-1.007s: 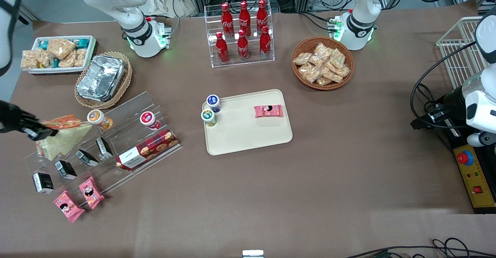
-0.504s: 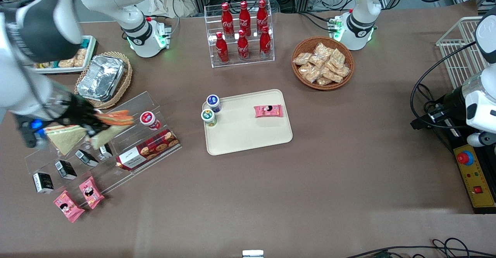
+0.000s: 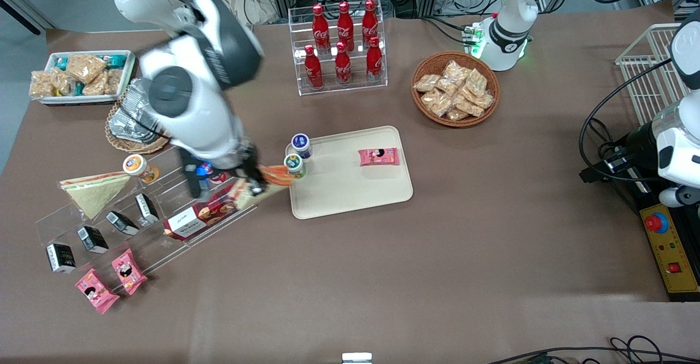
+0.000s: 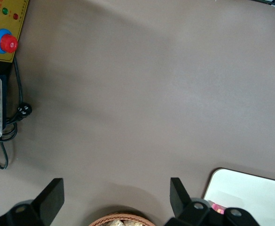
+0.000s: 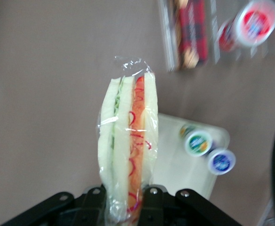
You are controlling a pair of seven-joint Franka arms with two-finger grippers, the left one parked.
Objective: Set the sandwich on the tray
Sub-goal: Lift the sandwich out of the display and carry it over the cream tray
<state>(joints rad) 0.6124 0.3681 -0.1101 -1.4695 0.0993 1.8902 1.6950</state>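
Since half a second ago the pincer (image 3: 252,181) has swung over from the shelf, clamped on the sandwich (image 3: 262,183), now hanging above the worktop (image 3: 437,254) at the tray's (image 3: 350,189) nine o'clock edge.

Cola bottles (image 3: 343,41) stand in the clear rack; toward the parked arm's end of the table, a wicker basket (image 3: 455,88) holds snack bags; nearer the camera lies a pink packet (image 3: 378,157).
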